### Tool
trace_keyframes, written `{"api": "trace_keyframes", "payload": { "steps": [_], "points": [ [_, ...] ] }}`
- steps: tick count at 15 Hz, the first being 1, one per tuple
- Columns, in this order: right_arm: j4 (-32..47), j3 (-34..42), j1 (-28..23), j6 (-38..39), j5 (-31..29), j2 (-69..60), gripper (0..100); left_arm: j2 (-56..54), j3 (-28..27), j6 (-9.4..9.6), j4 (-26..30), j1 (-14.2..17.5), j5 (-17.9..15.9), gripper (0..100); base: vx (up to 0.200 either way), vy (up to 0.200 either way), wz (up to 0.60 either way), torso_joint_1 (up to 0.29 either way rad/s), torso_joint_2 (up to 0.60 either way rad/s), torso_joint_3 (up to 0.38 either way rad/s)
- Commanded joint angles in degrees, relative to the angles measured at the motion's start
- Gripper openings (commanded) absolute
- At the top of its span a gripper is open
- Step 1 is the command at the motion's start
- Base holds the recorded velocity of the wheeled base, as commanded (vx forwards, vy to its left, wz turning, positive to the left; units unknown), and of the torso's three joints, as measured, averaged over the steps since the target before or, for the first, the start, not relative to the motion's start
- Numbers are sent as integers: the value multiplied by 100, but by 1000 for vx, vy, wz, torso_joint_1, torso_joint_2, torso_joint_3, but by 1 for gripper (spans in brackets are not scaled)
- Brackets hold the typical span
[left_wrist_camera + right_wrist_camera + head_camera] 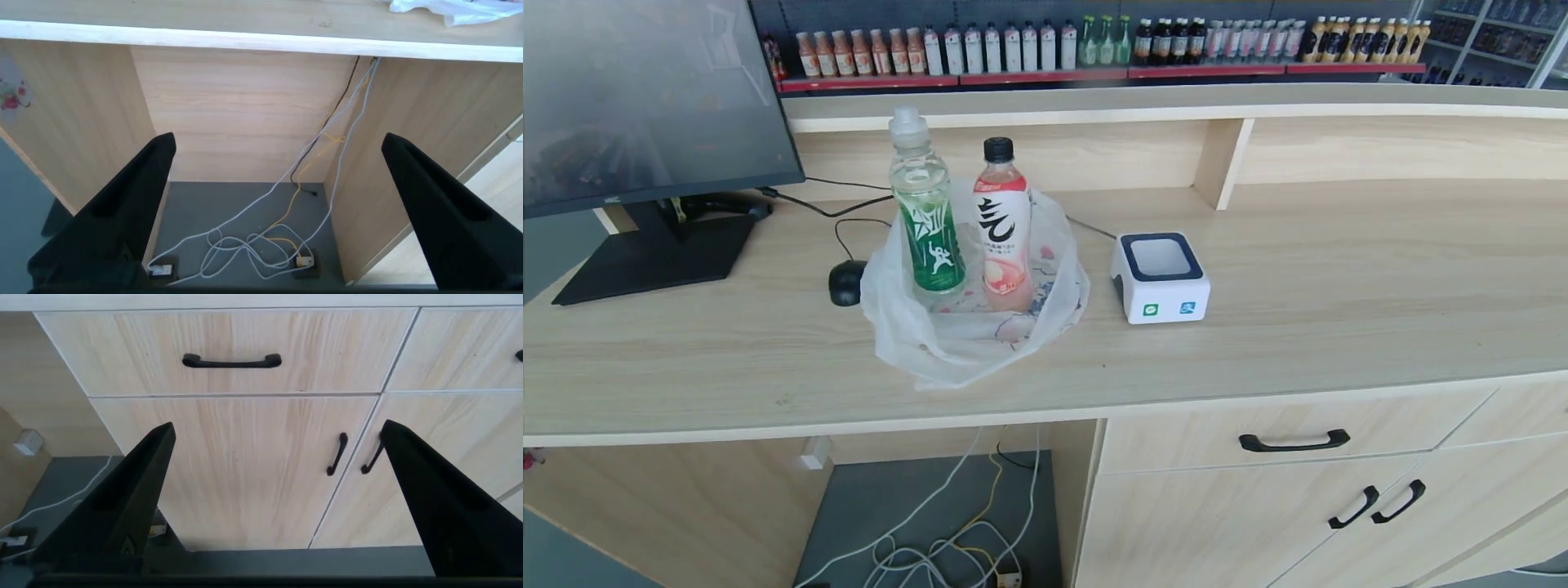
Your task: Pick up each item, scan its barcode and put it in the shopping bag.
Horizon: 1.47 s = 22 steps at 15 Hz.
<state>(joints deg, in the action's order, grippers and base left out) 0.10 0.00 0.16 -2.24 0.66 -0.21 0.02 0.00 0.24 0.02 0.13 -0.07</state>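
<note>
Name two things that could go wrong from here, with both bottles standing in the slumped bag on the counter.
1. The green bottle and pink bottle stand tall and close together in the loose shopping bag; tugging the bag or bumping one bottle could topple both.
2. The left claw and right claw sit open below the counter; rising from there, an arm might strike its front edge.

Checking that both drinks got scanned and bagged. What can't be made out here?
Barcodes on the green bottle and pink bottle: head view, none faces the camera.
Bottle bases: head view, veiled by the shopping bag folds.
Rest of the shopping bag: left wrist view, cut off by the frame edge.
State of the scanner: head view, too small.
</note>
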Motion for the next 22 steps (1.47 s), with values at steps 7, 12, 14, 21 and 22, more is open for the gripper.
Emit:
{"api": "trace_keyframes", "payload": {
  "steps": [7, 12, 14, 21, 22],
  "points": [
    [-1, 0, 2, 13, 4, 21, 100, -2, 0, -7, 6, 4, -1, 100, 0, -200, 0, 2, 9, 5],
    [-1, 0, 2, 5, 4, 21, 100, -2, 0, -7, 6, 4, -1, 100, 0, -80, 0, 0, 1, 0],
    [-1, 0, 2, -4, 4, 21, 100, -2, 0, -7, 6, 4, -1, 100, 0, 0, 0, 0, 0, 0],
    [-1, 0, 2, -4, 4, 21, 100, -2, 0, 2, 6, 4, -1, 100, 0, 0, 0, 0, 0, 0],
    [-1, 0, 2, -4, 4, 21, 100, -2, 0, 2, 6, 4, -1, 100, 0, 0, 0, 0, 0, 0]
  ]
}}
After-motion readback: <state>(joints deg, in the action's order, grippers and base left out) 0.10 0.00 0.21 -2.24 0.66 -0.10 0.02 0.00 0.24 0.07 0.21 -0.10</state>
